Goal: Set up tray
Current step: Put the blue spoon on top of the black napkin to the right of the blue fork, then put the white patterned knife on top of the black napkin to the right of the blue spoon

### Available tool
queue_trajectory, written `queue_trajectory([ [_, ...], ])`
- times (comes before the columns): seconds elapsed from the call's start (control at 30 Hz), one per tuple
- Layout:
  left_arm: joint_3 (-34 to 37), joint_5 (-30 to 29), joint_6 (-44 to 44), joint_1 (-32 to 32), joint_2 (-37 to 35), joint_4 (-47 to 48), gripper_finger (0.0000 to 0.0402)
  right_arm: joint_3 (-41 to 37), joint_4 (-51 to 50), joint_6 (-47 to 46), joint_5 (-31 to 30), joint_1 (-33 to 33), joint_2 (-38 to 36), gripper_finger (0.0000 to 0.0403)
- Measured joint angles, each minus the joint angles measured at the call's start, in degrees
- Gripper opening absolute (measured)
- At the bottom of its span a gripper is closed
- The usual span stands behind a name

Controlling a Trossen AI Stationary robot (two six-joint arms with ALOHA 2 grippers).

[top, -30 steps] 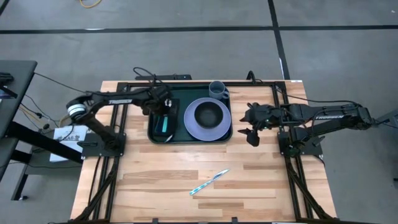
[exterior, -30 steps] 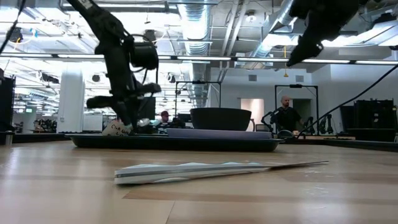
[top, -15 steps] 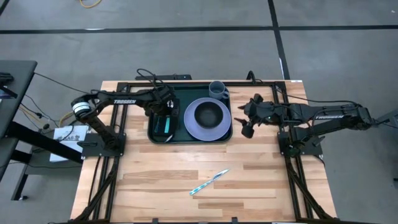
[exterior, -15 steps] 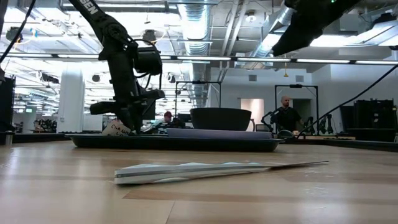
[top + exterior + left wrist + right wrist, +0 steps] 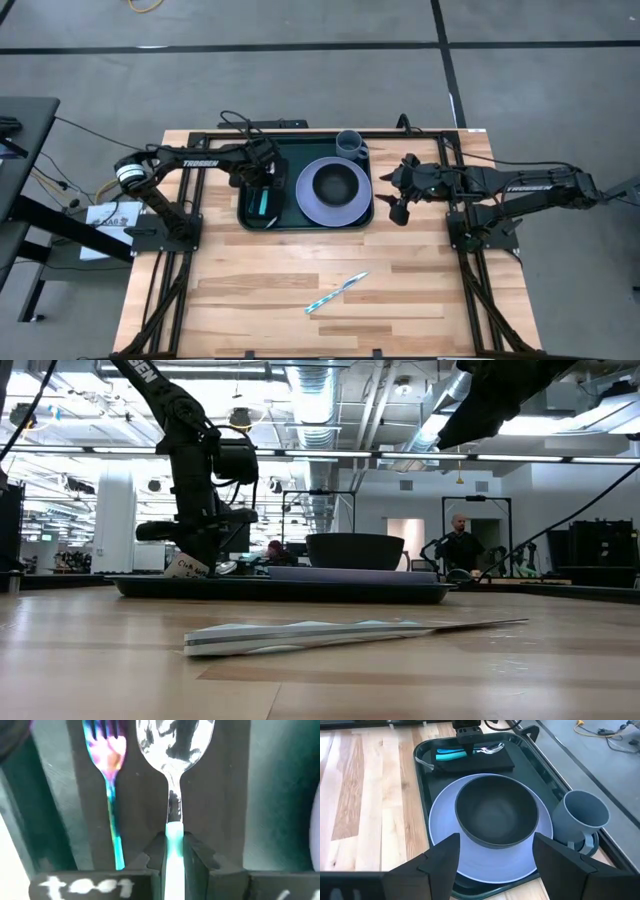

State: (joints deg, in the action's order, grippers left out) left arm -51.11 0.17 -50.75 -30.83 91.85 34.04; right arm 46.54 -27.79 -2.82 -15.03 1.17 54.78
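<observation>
One tray (image 5: pixel 284 160) at the table's far middle holds one plate (image 5: pixel 334 203), bowl (image 5: pixel 337 183), cup (image 5: pixel 349 142), fork (image 5: pixel 111 780); left gripper (image 5: pixel 174 857) clamps one spoon (image 5: pixel 174 750); right gripper (image 5: pixel 495 855) spread.

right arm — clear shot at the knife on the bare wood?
Probably yes. The knife lies alone on the table, nothing around it; the right gripper hovers open beside the tray, holding nothing.

I see a dark green tray (image 5: pixel 285 222) carrying a lavender plate (image 5: pixel 445 815), a dark grey bowl (image 5: pixel 496 817) and a grey-blue cup (image 5: pixel 582 815). On the black napkin (image 5: pixel 145 810), the fork (image 5: pixel 111 765) shimmers iridescent; the silver spoon (image 5: pixel 172 750) has a teal handle. A knife (image 5: pixel 335 293) lies on pale wood.
</observation>
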Motion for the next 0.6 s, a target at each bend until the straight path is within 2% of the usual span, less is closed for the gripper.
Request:
queue_trajectory([
  [0.17, 0.0, -2.2, -0.5, -0.2, 0.0, 0.0, 0.0026, 0.0, 0.0, -0.2, 0.0, 0.0, 0.0, 0.0240],
  [0.43, 0.0, -2.2, -0.6, -0.2, 0.0, -0.1, 0.0115, 0.0, 0.0, -0.2, 0.0, 0.0, 0.0, 0.0240],
  [0.6, -0.1, -2.9, -0.9, -0.2, 0.0, 0.1, 0.0135, 0.0, -0.2, -0.2, 0.0, 0.0, 0.0, 0.0240],
])
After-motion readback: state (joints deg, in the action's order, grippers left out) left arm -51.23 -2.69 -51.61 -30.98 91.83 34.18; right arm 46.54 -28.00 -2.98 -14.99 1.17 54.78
